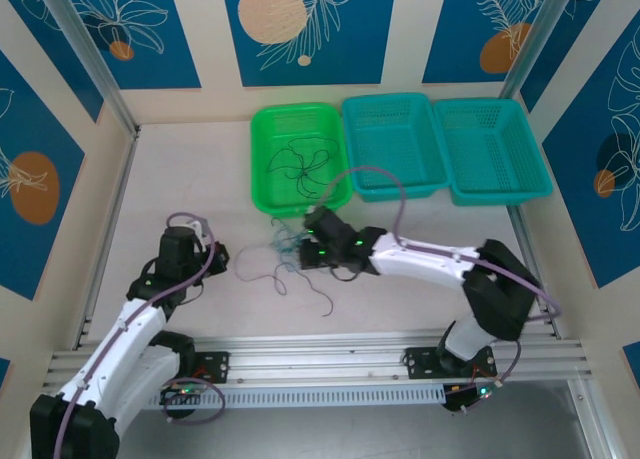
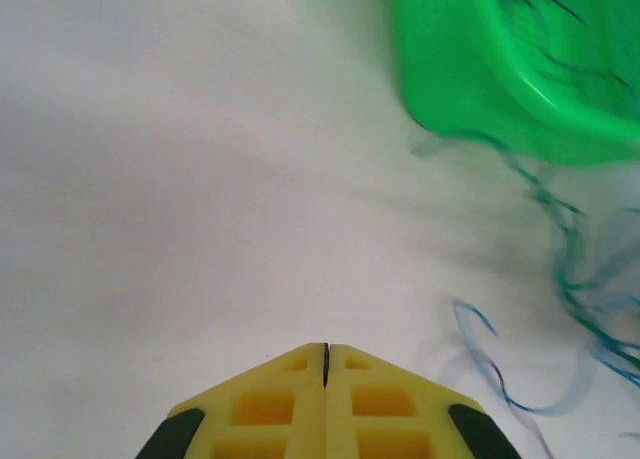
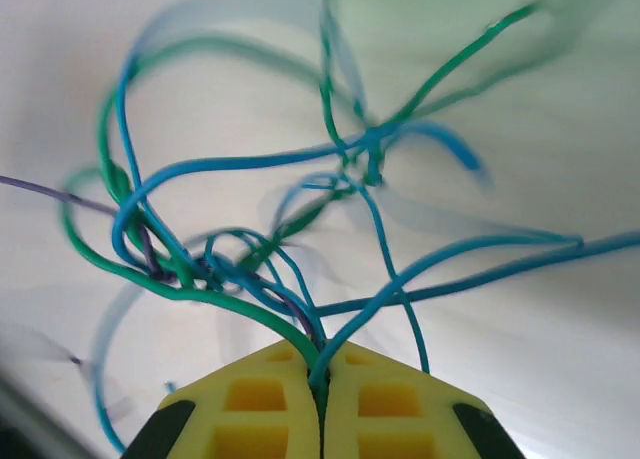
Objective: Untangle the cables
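The pale counter [image 1: 180,169] spreads out under both arms. Beyond the right end effector [image 1: 302,246], at the far edge, stand three baskets side by side. The green basket [image 1: 262,159] is the nearest to it, just past its tip, and two teal baskets [image 1: 352,149] sit further off to its right, touching one another. In the left wrist view, the green basket lies ahead and to the right of the left end effector [image 2: 325,351].

The left end effector has its yellow fingers pressed together with nothing between them, and it hangs over bare counter. The right end effector [image 3: 320,364] is also pressed together, pinching the cables [image 3: 250,269]. Blue and green strands come straight out of the seam between its fingers (a thin purple one crosses the knot too).

From above, the cables [image 1: 285,247] sit bunched at the right end effector's tip, with loose ends trailing on the counter toward the arm bases. They lie between the two end effectors, well to the right of the left one [image 2: 580,279]. A few dark strands [image 1: 300,164] curl inside the green basket.
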Controlling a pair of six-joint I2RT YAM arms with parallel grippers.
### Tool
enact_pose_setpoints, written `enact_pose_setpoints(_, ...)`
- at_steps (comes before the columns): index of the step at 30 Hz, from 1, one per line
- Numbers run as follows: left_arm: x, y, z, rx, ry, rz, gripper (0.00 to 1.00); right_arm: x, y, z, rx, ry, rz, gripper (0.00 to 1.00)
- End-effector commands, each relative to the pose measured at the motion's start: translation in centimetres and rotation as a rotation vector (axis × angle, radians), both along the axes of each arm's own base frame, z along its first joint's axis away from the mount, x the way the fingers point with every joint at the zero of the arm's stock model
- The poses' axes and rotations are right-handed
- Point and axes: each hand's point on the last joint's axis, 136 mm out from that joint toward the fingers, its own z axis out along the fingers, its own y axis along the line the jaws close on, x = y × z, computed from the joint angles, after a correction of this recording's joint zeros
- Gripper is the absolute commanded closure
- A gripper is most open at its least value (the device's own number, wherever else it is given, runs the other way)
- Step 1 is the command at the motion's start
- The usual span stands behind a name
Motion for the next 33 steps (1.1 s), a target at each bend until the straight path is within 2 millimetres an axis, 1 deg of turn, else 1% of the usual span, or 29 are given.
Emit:
enact_pose_setpoints(1,0.4,2.7,-0.4,0.111,0.014,0.09,1.0,-2.0,-9.9,-5.0,-0.189,0.179,-0.232,1.0)
enact_pose_setpoints(2,0.6,2.1,-0.4,0.098,0.01,0.056,1.0,-2.4,-10.6,-5.3,-0.161,0.203,-0.244,1.0)
enact_pose_setpoints(4,0.9,0.3,-0.2,0.051,-0.017,-0.04,1.0,-2.8,-10.9,-5.4,-0.11,0.218,-0.233,0.99)
enact_pose_setpoints(7,1.1,-2.9,0.3,-0.063,-0.061,-0.182,1.0,-3.6,-10.0,-5.2,-0.07,0.238,-0.181,0.99)
enact_pose_setpoints(8,1.1,-4.2,0.8,-0.108,-0.093,-0.246,1.0,-3.8,-9.4,-5.0,-0.06,0.241,-0.154,0.99)
enact_pose_setpoints(9,0.9,-5.8,1.7,-0.163,-0.143,-0.32,1.0,-3.9,-8.8,-4.6,-0.053,0.232,-0.126,0.99)
enact_pose_setpoints(10,0.7,-7.1,2.6,-0.207,-0.187,-0.374,0.92,-4.0,-8.3,-4.2,-0.05,0.222,-0.109,0.99)
enact_pose_setpoints(12,0.0,-9.9,4.9,-0.262,-0.295,-0.5,0.61,-3.8,-7.3,-3.0,-0.033,0.196,-0.075,0.99)
enact_pose_setpoints(13,-0.6,-11.2,5.8,-0.261,-0.334,-0.558,0.52,-3.6,-6.9,-2.5,-0.024,0.183,-0.067,0.99)
enact_pose_setpoints(15,-2.1,-13.9,7.3,-0.216,-0.406,-0.692,0.36,-3.2,-6.4,-1.3,-0.006,0.157,-0.053,1.0)
enact_pose_setpoints(16,-2.7,-15.0,7.7,-0.196,-0.431,-0.745,0.3,-3.1,-6.2,-1.0,0.001,0.144,-0.04,1.0)
enact_pose_setpoints(17,-3.3,-16.0,7.9,-0.169,-0.453,-0.797,0.23,-3.0,-6.0,-0.5,0.012,0.129,-0.022,1.0)
enact_pose_setpoints(19,-3.6,-17.2,7.7,-0.115,-0.463,-0.842,0.16,-3.1,-5.5,0.2,0.036,0.105,0.019,1.0)
enact_pose_setpoints(20,-3.6,-17.6,7.2,-0.089,-0.456,-0.856,0.14,-3.2,-5.2,0.6,0.051,0.099,0.044,1.0)
enact_pose_setpoints(21,-3.6,-17.9,6.9,-0.077,-0.442,-0.872,0.14,-3.4,-5.0,1.0,0.068,0.096,0.061,1.0)
enact_pose_setpoints(24,-3.4,-18.7,6.3,-0.103,-0.405,-0.883,0.13,-4.0,-4.3,2.5,0.128,0.086,0.107,1.0)
enact_pose_setpoints(27,-3.0,-19.3,6.4,-0.139,-0.411,-0.869,0.12,-5.0,-3.0,4.5,0.224,0.069,0.2,1.0)
enact_pose_setpoints(30,-3.3,-20.5,7.1,-0.203,-0.428,-0.909,0.12,-6.0,-1.7,6.5,0.316,0.057,0.289,1.0)
enact_pose_setpoints(31,-3.4,-20.9,7.3,-0.224,-0.432,-0.923,0.14,-6.2,-1.4,7.0,0.337,0.055,0.307,1.0)
enact_pose_setpoints(32,-3.4,-21.3,7.6,-0.246,-0.437,-0.924,0.2,-6.3,-1.2,7.3,0.353,0.053,0.319,1.0)
enact_pose_setpoints(33,-3.4,-21.5,7.9,-0.264,-0.446,-0.917,0.29,-6.3,-1.1,7.4,0.36,0.055,0.323,1.0)
